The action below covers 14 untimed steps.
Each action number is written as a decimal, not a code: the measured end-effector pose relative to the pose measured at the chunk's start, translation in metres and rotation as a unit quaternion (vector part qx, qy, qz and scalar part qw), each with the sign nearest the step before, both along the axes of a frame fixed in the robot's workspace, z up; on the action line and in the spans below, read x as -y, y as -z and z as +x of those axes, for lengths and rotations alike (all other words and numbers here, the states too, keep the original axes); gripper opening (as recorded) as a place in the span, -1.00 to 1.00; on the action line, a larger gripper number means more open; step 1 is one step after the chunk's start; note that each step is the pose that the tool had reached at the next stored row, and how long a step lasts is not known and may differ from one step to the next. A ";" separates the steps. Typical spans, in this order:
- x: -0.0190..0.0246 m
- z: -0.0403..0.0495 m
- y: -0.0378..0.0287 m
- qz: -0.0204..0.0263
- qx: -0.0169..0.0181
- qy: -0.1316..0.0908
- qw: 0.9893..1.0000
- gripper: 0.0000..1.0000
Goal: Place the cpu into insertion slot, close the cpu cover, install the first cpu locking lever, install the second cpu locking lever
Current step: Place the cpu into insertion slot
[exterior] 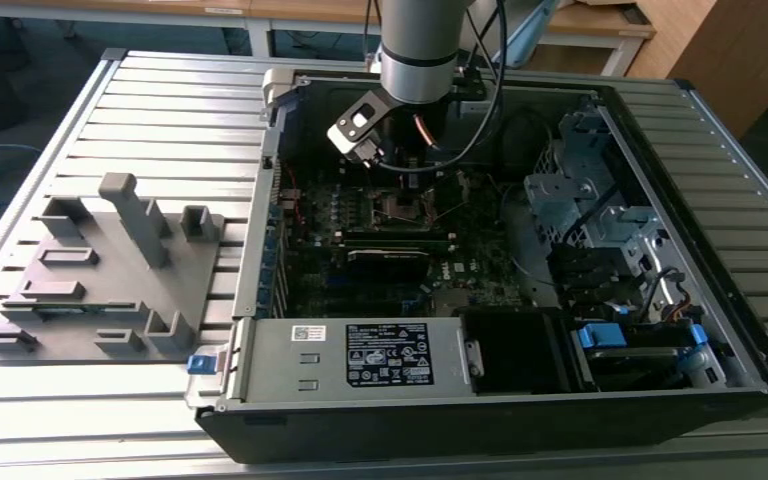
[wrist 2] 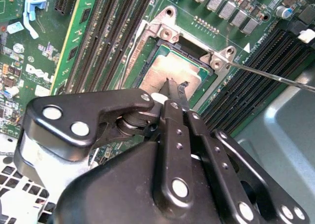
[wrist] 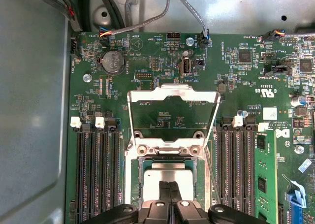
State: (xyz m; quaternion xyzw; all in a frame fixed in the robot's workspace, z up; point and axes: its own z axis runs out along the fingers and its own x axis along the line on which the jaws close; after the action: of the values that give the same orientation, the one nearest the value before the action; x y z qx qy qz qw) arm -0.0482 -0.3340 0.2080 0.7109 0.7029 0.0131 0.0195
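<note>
The cpu [wrist: 170, 174] lies flat in the insertion slot [wrist: 134, 180], its grey face up; the second wrist view shows the cpu [wrist 2: 165, 70] seated inside the slot's silver rim [wrist 2: 147, 44]. My gripper [wrist: 171, 185] hangs directly over the chip with its fingers shut together, and the tips [wrist 2: 175, 87] sit at or just above the chip's face. Behind the slot, the cpu cover [wrist: 172, 90] stands raised on its hinge, away from the chip. A thin wire lever [wrist 2: 268, 75] sticks out free beside the socket. In the exterior view my gripper [exterior: 407, 165] sits low inside the case above the socket [exterior: 398, 207].
Long black memory slots [wrist: 96, 175] flank the socket on both sides. The grey power supply box [exterior: 357, 355] fills the case's near edge and drive cages [exterior: 584, 200] line the exterior view's right. A grey fixture plate [exterior: 104, 270] lies outside the case. Cables [wrist: 147, 17] run along the board's edge.
</note>
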 end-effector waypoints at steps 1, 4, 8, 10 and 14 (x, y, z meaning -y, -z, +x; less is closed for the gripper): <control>0.0000 0.0001 0.0001 0.000 -0.003 0.000 1.000 -0.80; 0.0000 0.0001 0.0001 0.000 -0.012 0.000 1.000 -0.80; 0.0000 0.0001 0.0058 0.000 -0.012 0.000 1.000 -0.80; 0.0000 0.0001 0.0058 0.000 -0.012 0.000 1.000 -0.80; 0.0000 0.0012 0.0059 0.000 -0.012 0.000 1.000 -0.80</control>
State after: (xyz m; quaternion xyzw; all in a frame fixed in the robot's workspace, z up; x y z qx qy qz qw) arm -0.0470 -0.3339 0.2022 0.7110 0.7031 0.0045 0.0109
